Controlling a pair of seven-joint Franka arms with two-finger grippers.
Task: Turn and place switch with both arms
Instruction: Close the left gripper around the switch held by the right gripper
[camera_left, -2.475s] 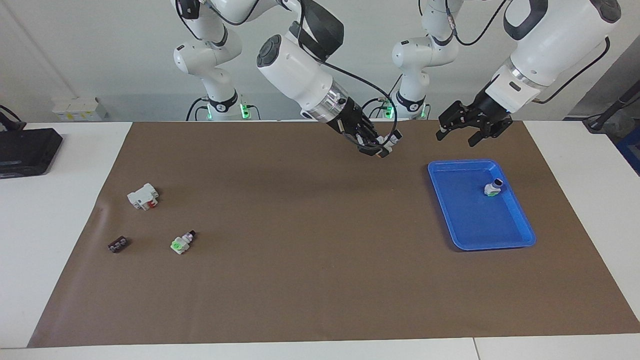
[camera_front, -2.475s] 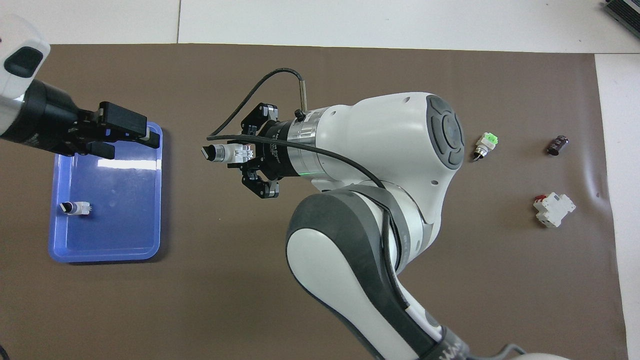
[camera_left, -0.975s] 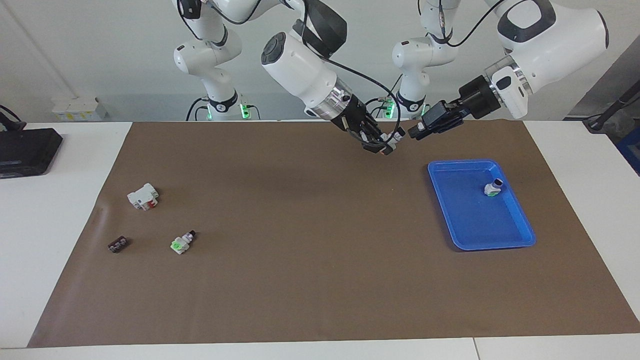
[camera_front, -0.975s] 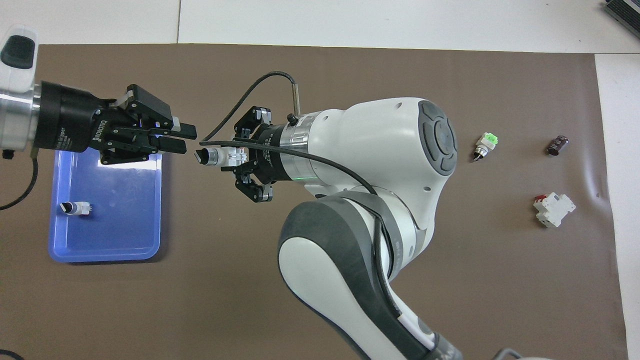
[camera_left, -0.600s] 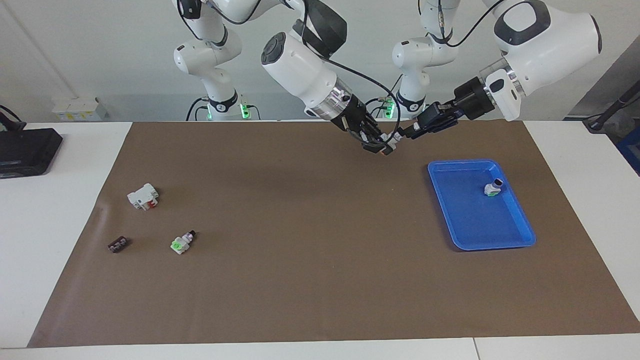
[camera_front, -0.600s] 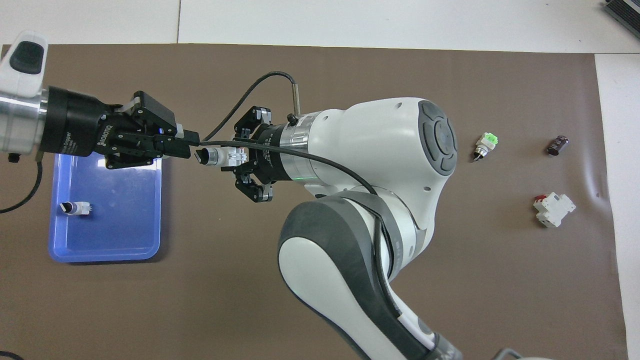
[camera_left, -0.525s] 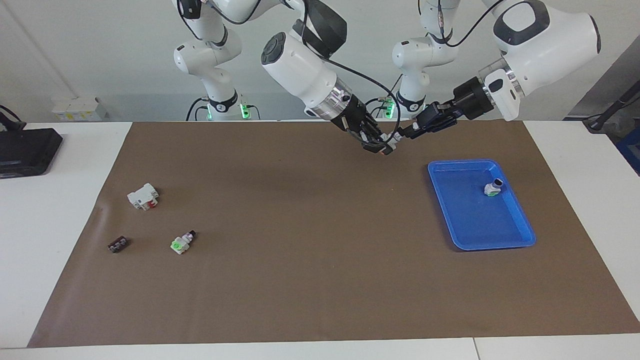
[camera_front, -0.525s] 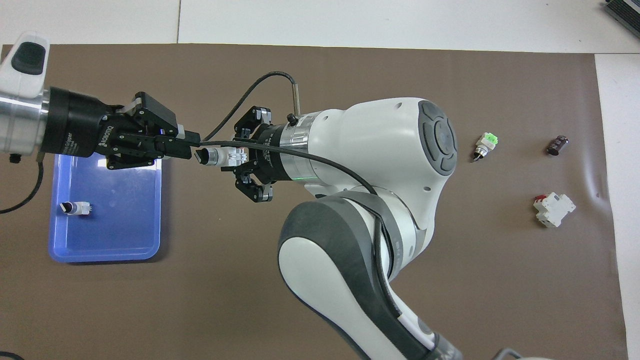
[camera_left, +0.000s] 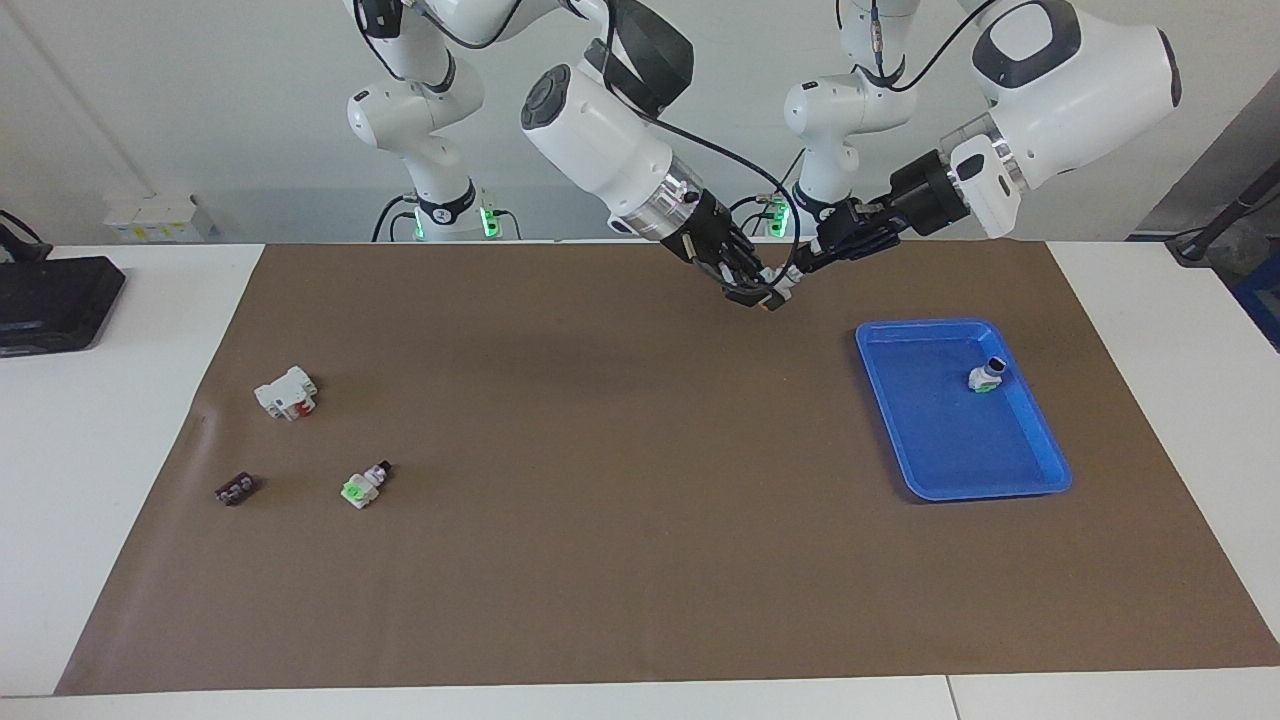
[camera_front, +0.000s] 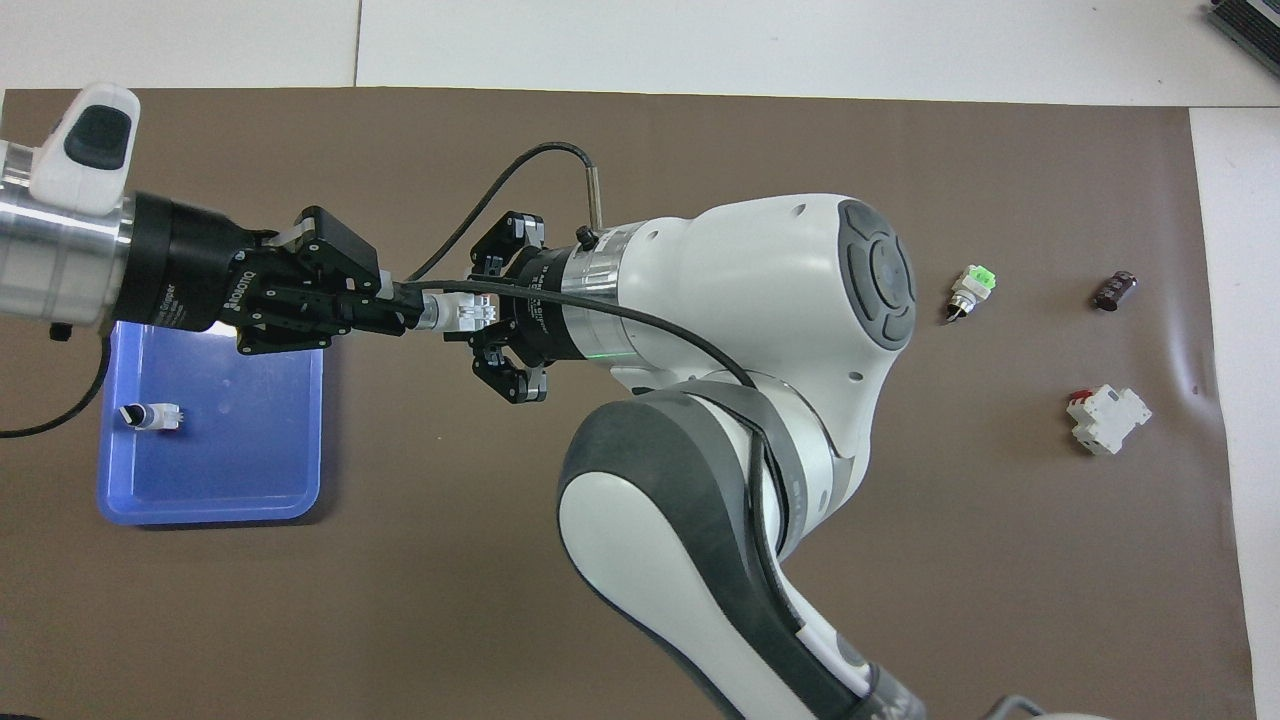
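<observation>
The switch (camera_front: 462, 312) hung in the air above the brown mat (camera_left: 600, 560), a little left of centre in the overhead view and just right of centre near the top in the facing view, between the two grippers. The right gripper (camera_front: 478, 312), reaching in from the big white arm that filled the middle of the overhead view, was pinched on the switch's white body, its links splayed to the sides. The switch's black knob end pointed toward the left gripper (camera_front: 405, 310), which came in slanting down from the left edge of the overhead view. Its fingers (camera_front: 385, 318) reached over that knob end; whether they were clamped on it could not be told.

Below, at the lower left in the overhead view, lay the blue tray (camera_front: 290, 470) with a green-faced switch (camera_front: 152, 416) in it. At the right lay another green-faced switch (camera_front: 970, 290), a white block with red parts (camera_front: 1108, 420) and a small dark cylinder (camera_front: 1115, 290).
</observation>
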